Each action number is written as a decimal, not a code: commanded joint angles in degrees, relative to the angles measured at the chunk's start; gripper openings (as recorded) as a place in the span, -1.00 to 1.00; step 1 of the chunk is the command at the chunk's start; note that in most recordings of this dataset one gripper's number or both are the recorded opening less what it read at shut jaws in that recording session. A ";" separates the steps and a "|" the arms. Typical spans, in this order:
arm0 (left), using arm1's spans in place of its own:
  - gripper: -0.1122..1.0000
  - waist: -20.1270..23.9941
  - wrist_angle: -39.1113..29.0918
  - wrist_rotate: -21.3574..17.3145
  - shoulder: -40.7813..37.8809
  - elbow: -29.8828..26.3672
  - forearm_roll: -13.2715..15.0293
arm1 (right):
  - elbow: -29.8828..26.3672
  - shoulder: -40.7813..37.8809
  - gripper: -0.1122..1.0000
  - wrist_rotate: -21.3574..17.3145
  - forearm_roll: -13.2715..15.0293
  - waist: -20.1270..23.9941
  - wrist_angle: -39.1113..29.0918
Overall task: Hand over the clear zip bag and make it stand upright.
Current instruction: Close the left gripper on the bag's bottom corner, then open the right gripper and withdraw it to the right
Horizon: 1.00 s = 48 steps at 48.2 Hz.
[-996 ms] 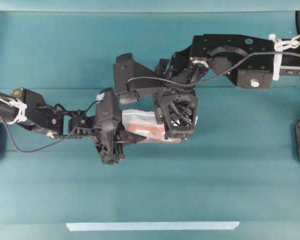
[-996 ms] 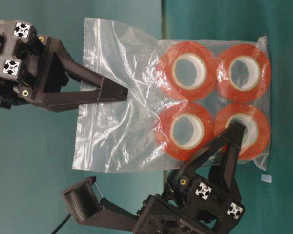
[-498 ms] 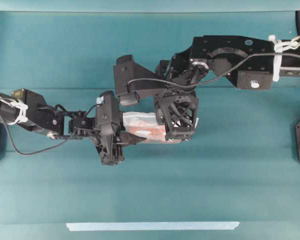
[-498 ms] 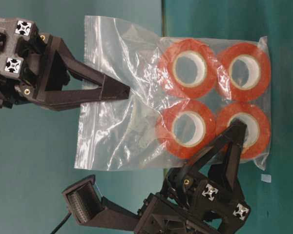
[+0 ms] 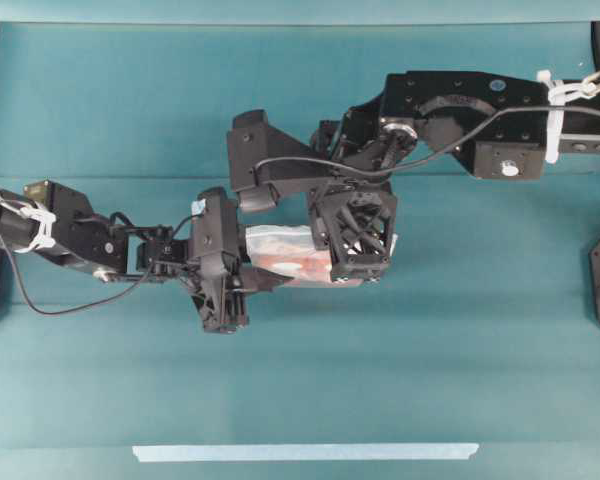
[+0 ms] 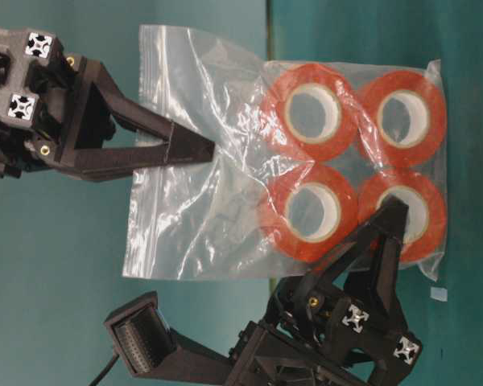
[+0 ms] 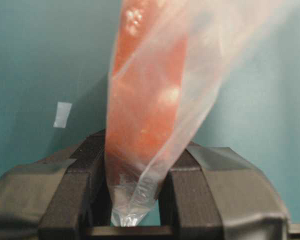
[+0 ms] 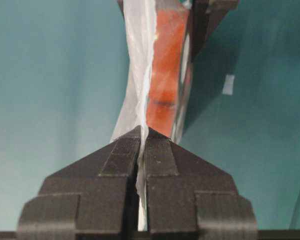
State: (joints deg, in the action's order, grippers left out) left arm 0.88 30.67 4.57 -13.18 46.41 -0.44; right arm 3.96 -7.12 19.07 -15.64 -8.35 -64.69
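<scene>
**2 end effectors on 1 bag — the risk is in the release**

Both end effectors grip the clear zip bag (image 6: 282, 161) at once. The right end effector (image 8: 140, 145) is clamped flat on the empty film near the zip edge, its fingers pressed together with only plastic between them. The left end effector (image 7: 135, 180) is clenched on the loaded end, pinching the bag across one of the orange-red tape rolls (image 6: 350, 165). The bag hangs edge-on between them, clear of the teal counter (image 5: 280, 380), directly under the right end effector in the overhead view.

What could go wrong, as I judge it:

- All 4 rolls sit at the left end effector's side. If the right one lets go first, the slack zip end may flop over and twist the bag out of line.
- The left grip is on a tape roll through slippery film — the rolls' weight could drag it through the pads.
- Set down on a narrow edge, the rolls may shift or roll inside, and the bag could topple instead of standing.
- Pulling the 2 grips apart could stretch or tear the film.
</scene>
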 commanded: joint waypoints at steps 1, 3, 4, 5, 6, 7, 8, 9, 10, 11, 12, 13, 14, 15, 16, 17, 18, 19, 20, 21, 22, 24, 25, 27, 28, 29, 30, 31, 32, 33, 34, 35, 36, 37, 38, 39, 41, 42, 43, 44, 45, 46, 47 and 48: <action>-0.41 -0.26 0.18 -0.18 0.18 -0.53 0.00 | -0.35 0.53 -0.74 -0.44 -0.18 0.26 -0.97; -0.41 -0.26 0.09 -0.18 0.18 -0.35 -0.09 | -0.35 0.53 -0.67 -0.44 -0.18 0.35 -1.23; -0.41 -0.26 0.00 -0.26 0.18 -0.35 -0.09 | -0.26 0.53 -0.61 -0.44 -0.18 0.44 -1.23; -0.41 -0.26 -0.09 -0.35 0.18 -0.35 0.00 | -0.35 0.53 -0.55 -0.44 -0.18 0.53 -1.23; -0.41 -0.26 -0.18 -0.35 0.18 -0.35 -0.09 | -0.35 0.53 -0.48 -0.44 -0.18 0.53 -1.23; -0.41 -0.26 -0.18 -0.44 0.18 -0.35 0.00 | -0.26 0.53 -0.40 -0.44 -0.18 0.62 -1.23; -0.41 -0.26 -0.26 -0.44 0.18 -0.35 0.00 | -0.35 0.53 -0.30 -0.44 -0.18 0.70 -1.23; -0.41 -0.26 -0.35 -0.44 0.18 -0.35 -0.09 | -0.35 0.53 -0.21 -0.53 -0.09 0.70 -1.14; -0.41 -0.26 -0.35 -0.44 0.18 -0.35 0.00 | -0.35 0.53 -0.11 -0.53 -0.18 0.70 -1.05; -0.41 -0.26 -0.26 -0.44 0.18 -0.26 -0.09 | -0.26 0.53 0.00 -0.53 -0.18 0.88 -0.97; -0.41 -0.26 -0.26 -0.44 0.18 -0.26 0.00 | -0.35 0.53 0.12 -0.53 -0.18 0.97 -0.97; -0.41 -0.26 -0.35 -0.44 0.18 -0.26 -0.09 | -0.35 0.53 0.23 -0.44 -0.18 1.05 -0.88; -0.41 -0.26 -0.26 -0.44 0.18 -0.18 -0.09 | -0.35 0.53 0.34 -0.44 -0.09 1.23 -0.70; -0.41 -0.26 -0.26 -0.44 0.18 -0.26 0.00 | -0.44 0.53 0.47 -0.44 -0.18 1.49 -0.18; -0.41 -0.26 -0.26 -0.44 0.18 -0.26 -0.09 | -0.35 0.62 0.57 -0.44 -0.09 1.67 0.26; -0.41 -0.26 -0.26 -0.44 0.18 -0.18 0.00 | -0.35 0.62 0.65 -0.44 -0.09 1.85 0.79; -0.41 -0.26 -0.35 -0.44 0.18 -0.18 0.00 | -0.35 0.70 0.72 -0.44 -0.09 2.02 1.32; -0.41 -0.26 -0.26 -0.44 0.18 -0.18 0.00 | -0.26 0.70 0.78 -0.44 -0.09 2.20 1.93; -0.41 -0.26 -0.26 -0.44 0.18 -0.18 -0.09 | -0.35 0.70 0.83 -0.53 -0.09 2.29 2.46; -0.41 -0.26 -0.35 -0.44 0.18 -0.18 -0.09 | -0.35 0.79 0.85 -0.53 0.00 2.29 2.72; -0.41 -0.26 -0.26 -0.44 0.18 -0.18 -0.09 | -0.35 0.79 0.85 -0.53 0.00 2.37 3.08; -0.41 -0.26 -0.35 -0.44 0.18 -0.18 0.00 | -0.35 0.88 0.83 -0.62 0.00 2.37 3.52; -0.41 -0.26 -0.35 -0.44 0.18 -0.18 -0.09 | -0.35 0.88 0.82 -0.62 -0.09 2.29 3.52; -0.41 -0.26 -0.35 -0.44 0.18 -0.18 0.00 | -0.26 0.97 0.80 -0.70 -0.09 2.29 3.43; -0.41 -0.26 -0.35 -0.44 0.18 -0.18 -0.09 | -0.35 1.14 0.81 -0.70 0.00 2.29 3.34; -0.41 -0.26 -0.26 -0.44 0.18 -0.18 0.00 | -0.35 1.23 0.81 -0.70 0.00 2.37 3.34; -0.41 -0.26 -0.26 -0.44 0.18 -0.18 0.00 | -0.35 1.32 0.81 -0.79 0.00 2.37 3.25; -0.41 -0.26 -0.35 -0.44 0.18 -0.18 -0.09 | -0.35 1.49 0.81 -0.79 0.00 2.37 3.16; -0.41 -0.26 -0.35 -0.44 0.18 -0.18 0.00 | -0.35 1.76 0.81 -0.88 0.00 2.37 3.16; -0.41 -0.26 -0.35 -0.44 0.18 -0.18 -0.09 | -0.35 1.93 0.81 -1.05 0.00 2.29 3.16; -0.41 -0.26 -0.35 -0.44 0.18 -0.18 0.00 | -0.35 2.11 0.81 -1.23 0.00 2.29 3.16; -0.41 -0.26 -0.35 -0.44 0.18 -0.18 -0.09 | -0.35 2.46 0.81 -1.41 0.09 2.20 3.16; -0.41 -0.26 -0.35 -0.44 0.18 -0.18 0.00 | -0.26 2.64 0.81 -1.49 0.09 2.20 3.25; -0.41 -0.26 -0.35 -0.44 0.18 -0.18 0.00 | -0.35 2.90 0.81 -1.67 0.26 2.20 3.34; -0.41 -0.26 -0.35 -0.44 0.18 -0.18 -0.09 | -0.26 3.16 0.81 -1.85 0.44 2.11 3.25; -0.41 -0.26 -0.44 -0.44 0.18 -0.18 0.00 | -0.35 3.52 0.81 -2.02 0.53 2.11 3.34; -0.41 -0.26 -0.70 -0.44 0.18 -0.18 0.00 | -0.35 4.04 0.81 -2.37 1.05 2.11 3.25; -0.41 -0.26 -0.79 -0.44 0.18 -0.18 0.00 | -0.26 4.39 0.81 -2.55 1.32 2.11 3.25; -0.41 -0.26 -0.97 -0.44 0.18 -0.18 -0.09 | -0.26 4.75 0.81 -2.72 1.58 2.02 3.25; -0.41 -0.26 -1.05 -0.44 0.18 -0.18 -0.09 | -0.35 5.01 0.81 -2.99 1.93 2.11 3.16; -0.41 -0.26 -1.14 -0.44 0.18 -0.18 -0.09 | -0.35 5.27 0.81 -3.16 2.29 2.11 3.16; -0.41 -0.26 -1.23 -0.44 0.18 -0.18 0.00 | -0.26 5.62 0.81 -3.43 2.64 2.02 3.16; -0.41 -0.26 -1.23 -0.44 0.18 -0.18 0.00 | -0.35 5.89 0.81 -3.78 2.99 2.02 3.16; -0.41 -0.26 -1.32 -0.44 0.26 -0.18 -0.09 | -0.35 6.33 0.81 -4.22 3.34 2.02 3.16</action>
State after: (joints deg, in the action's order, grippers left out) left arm 0.79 29.79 4.13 -13.18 46.41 -0.44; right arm 4.04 -3.52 16.26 -13.27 -6.24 -61.70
